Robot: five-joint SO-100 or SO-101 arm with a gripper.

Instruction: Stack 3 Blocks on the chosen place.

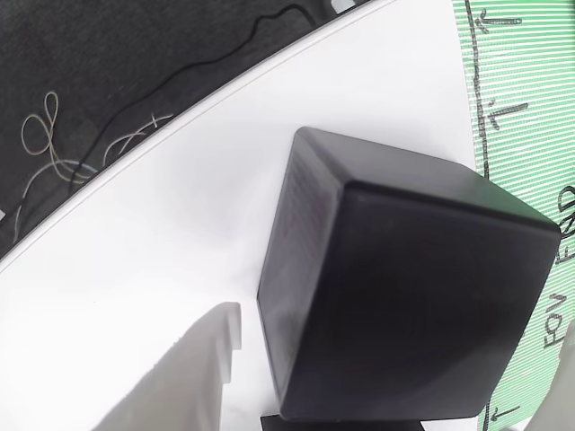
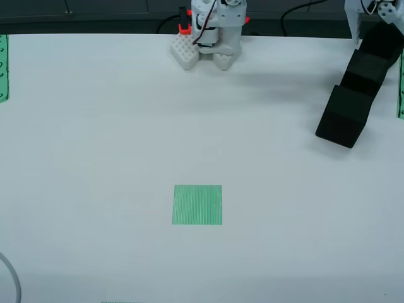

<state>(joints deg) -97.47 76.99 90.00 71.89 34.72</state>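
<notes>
Blocks [image 2: 356, 85], three matte black cubes, leaned in a slanted row at the far right of the white table [image 2: 95, 139] in the overhead view, touching one another, the lowest one [image 2: 344, 117] nearest and the topmost up under the gripper. Going from the left in that view, a green striped strip [image 2: 3, 66] lay at the table's left edge, the arm's white base [image 2: 211, 35] stood at the far edge a little left of centre, and the green-and-white striped patch [image 2: 197, 204] sat bare near the middle, well apart from the cubes. At the far right the gripper [image 2: 372, 16] met the top cube; how widely its fingers stood could not be told. In the close view a pale finger [image 1: 193, 377] showed at the lower left, just beside one black cube [image 1: 404, 287], with a lettered green strip [image 1: 530, 108] on the right.
</notes>
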